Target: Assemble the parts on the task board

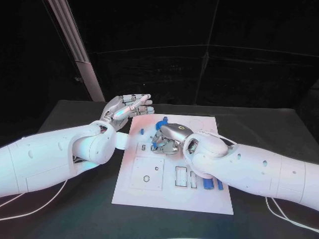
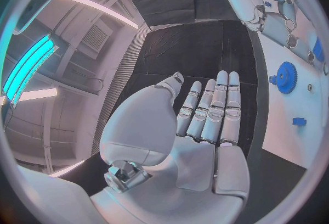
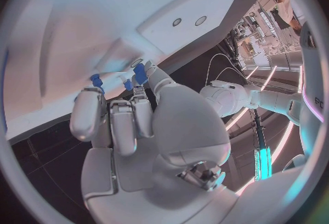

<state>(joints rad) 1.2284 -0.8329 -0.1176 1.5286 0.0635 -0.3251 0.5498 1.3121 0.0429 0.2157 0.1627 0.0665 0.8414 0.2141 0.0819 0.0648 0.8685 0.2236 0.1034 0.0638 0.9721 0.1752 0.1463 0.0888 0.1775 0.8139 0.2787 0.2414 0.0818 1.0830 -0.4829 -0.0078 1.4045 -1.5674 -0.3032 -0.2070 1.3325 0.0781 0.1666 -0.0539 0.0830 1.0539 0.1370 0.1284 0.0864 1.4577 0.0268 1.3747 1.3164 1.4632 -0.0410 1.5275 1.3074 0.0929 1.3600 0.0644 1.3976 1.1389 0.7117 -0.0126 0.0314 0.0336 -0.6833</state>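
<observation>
The white task board [image 1: 175, 196] lies in the middle of the black table. My right hand [image 1: 171, 139] is bent down over the board's middle, its fingers curled; in the right wrist view the thumb and a fingertip pinch a small blue part [image 3: 140, 73], with other blue parts [image 3: 96, 79] beside it. A blue gear [image 2: 284, 77] stands at the board's far end [image 1: 164, 121]. Two blue parts [image 1: 207, 184] lie near the board's near right edge. My left hand [image 1: 131, 106] hovers by the board's far left corner, fingers straight and holding nothing [image 2: 205, 119].
Rectangular slots [image 1: 182, 177] and round holes [image 1: 146, 178] are cut in the board's near half. Thin white cables [image 1: 30, 209] trail over the table on both near sides. A pale slanted post [image 1: 77, 52] stands behind the table's far left.
</observation>
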